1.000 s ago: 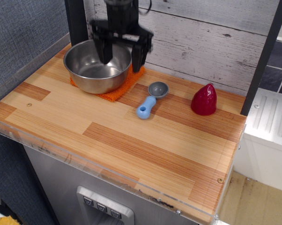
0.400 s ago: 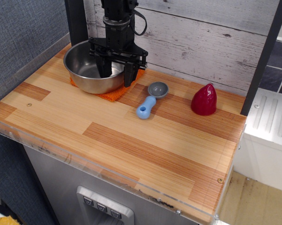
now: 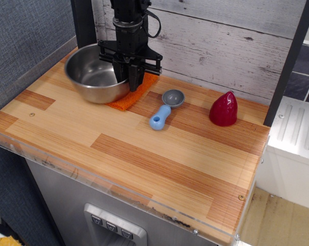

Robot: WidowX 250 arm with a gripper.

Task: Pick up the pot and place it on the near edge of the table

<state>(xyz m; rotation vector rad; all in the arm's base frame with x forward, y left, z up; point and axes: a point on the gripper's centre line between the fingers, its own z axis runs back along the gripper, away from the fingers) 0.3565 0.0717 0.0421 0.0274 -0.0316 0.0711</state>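
Only one view: vs a sec ago, the end effector (image 3: 129, 78) has dropped from above the pot (image 3: 95, 73) and its fingers, spread wide then, are now pinched together on the pot's right rim; the pot looks tipped/nudged left on the orange cloth (image 3: 135, 94), upper left of frame, so grasp looks made and lift is prob next. Arm hangs near-vertical from top of frame, wrist straight down over the rim, well away from the worktop's (image 3: 144, 154) near edge, scoop (image 3: 165, 108) and red obj (image 3: 224, 109) to the right.
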